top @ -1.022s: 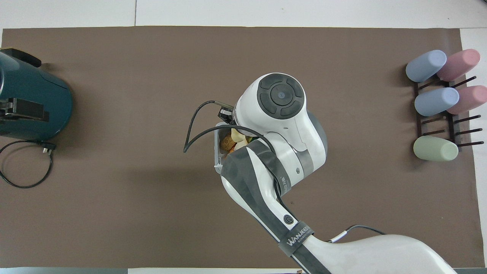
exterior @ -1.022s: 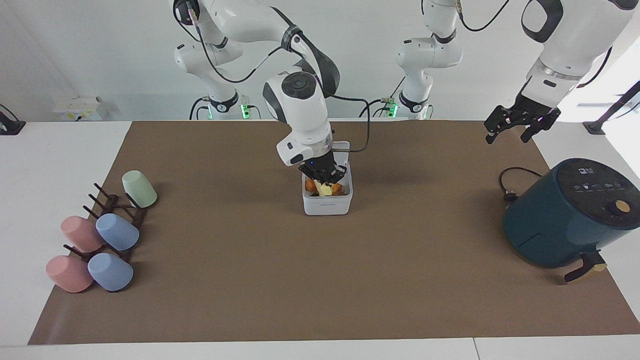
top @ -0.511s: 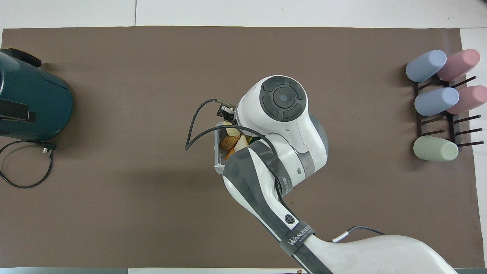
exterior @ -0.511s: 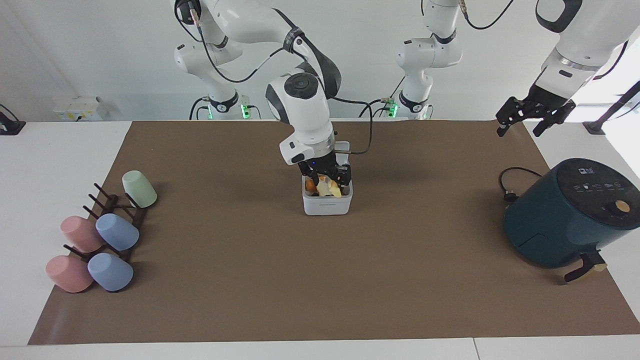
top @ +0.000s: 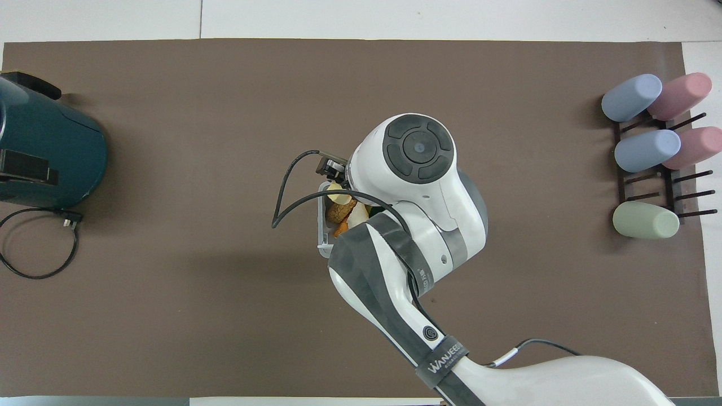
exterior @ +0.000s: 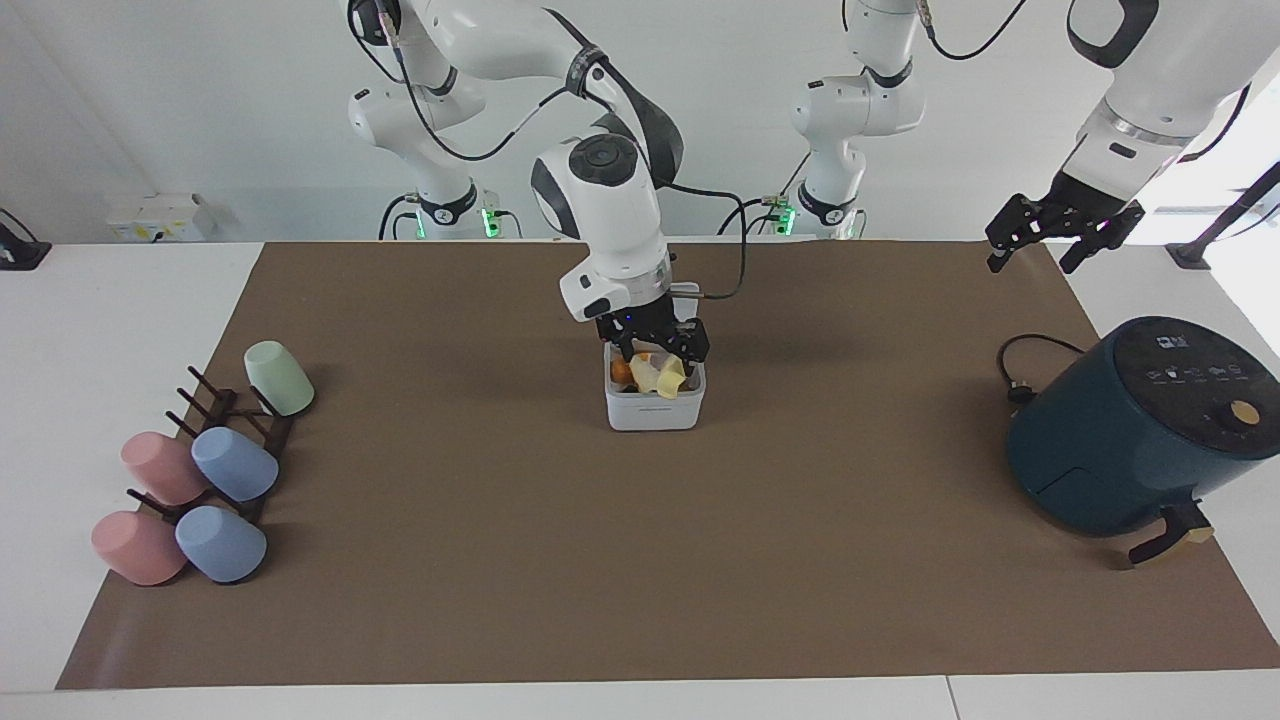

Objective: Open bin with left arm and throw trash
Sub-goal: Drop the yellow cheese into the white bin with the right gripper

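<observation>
The white bin [exterior: 655,411] stands mid-table with its lid raised on the side nearer the robots. Trash [exterior: 662,377] lies piled inside: a pale yellow piece on top and an orange piece [exterior: 622,370] beside it. In the overhead view the trash [top: 340,211] shows at the edge of the bin [top: 323,239], which the right arm mostly covers. My right gripper [exterior: 658,347] hangs open just above the bin's mouth, holding nothing. My left gripper [exterior: 1050,238] waits open in the air over the mat's corner by the air fryer.
A dark teal air fryer [exterior: 1130,430] with its black cord [exterior: 1020,372] stands at the left arm's end. A rack of several pastel cups [exterior: 205,470] sits at the right arm's end. A brown mat [exterior: 640,580] covers the table.
The right gripper went from shut to open, let the pale piece fall onto the pile, and rose a little out of the bin. The left gripper drifted slightly upward.
</observation>
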Controlling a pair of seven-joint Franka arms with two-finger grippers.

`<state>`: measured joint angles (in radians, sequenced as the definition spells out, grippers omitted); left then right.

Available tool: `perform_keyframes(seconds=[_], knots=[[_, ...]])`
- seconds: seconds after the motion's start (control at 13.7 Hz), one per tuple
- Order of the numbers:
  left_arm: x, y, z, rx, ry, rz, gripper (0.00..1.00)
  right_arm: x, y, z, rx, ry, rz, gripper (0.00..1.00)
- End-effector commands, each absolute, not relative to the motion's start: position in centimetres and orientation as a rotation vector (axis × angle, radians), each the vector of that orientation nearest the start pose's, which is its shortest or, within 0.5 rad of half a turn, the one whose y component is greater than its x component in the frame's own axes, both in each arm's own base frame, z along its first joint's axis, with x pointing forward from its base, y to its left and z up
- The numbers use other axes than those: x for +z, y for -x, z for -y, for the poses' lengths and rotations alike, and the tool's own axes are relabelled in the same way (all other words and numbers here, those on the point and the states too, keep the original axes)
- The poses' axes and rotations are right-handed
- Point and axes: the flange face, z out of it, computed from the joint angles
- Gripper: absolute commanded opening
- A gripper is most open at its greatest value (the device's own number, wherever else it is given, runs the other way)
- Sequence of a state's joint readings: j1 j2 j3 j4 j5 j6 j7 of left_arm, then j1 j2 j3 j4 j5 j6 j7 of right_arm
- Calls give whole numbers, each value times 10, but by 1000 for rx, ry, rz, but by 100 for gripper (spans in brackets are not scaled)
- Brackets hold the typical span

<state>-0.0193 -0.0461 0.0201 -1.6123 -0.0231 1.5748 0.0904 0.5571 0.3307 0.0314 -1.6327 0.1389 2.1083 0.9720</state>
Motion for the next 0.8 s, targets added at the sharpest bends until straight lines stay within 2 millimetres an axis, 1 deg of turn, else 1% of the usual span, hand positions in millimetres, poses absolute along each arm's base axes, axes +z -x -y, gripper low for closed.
perform_keyframes(seconds=[0.0, 0.15, 0.22, 0.29, 0.37, 0.51, 0.66, 0.73], knots=[[629, -538, 1, 0, 3165, -151, 100, 445, -544, -371, 34, 2869, -703, 100], [629, -538, 2, -2, 3163, -155, 100, 447, -545, -370, 37, 2870, -706, 100], [629, -538, 2, -2, 3163, -155, 100, 453, -551, -363, 30, 2872, -713, 100], [629, -538, 2, -2, 3163, -155, 100, 463, -557, -354, 25, 2876, -719, 100], [629, -538, 2, -2, 3163, -155, 100, 475, -571, -333, 1, 2897, -705, 100], [629, -538, 2, 0, 3163, -156, 100, 490, -592, -291, -45, 2991, -544, 100], [629, -537, -1, 5, 3164, -148, 100, 504, -615, -232, -43, 3045, -436, 100], [628, -537, -2, 7, 3164, -148, 100, 514, -620, -204, -34, 3069, -395, 100]])
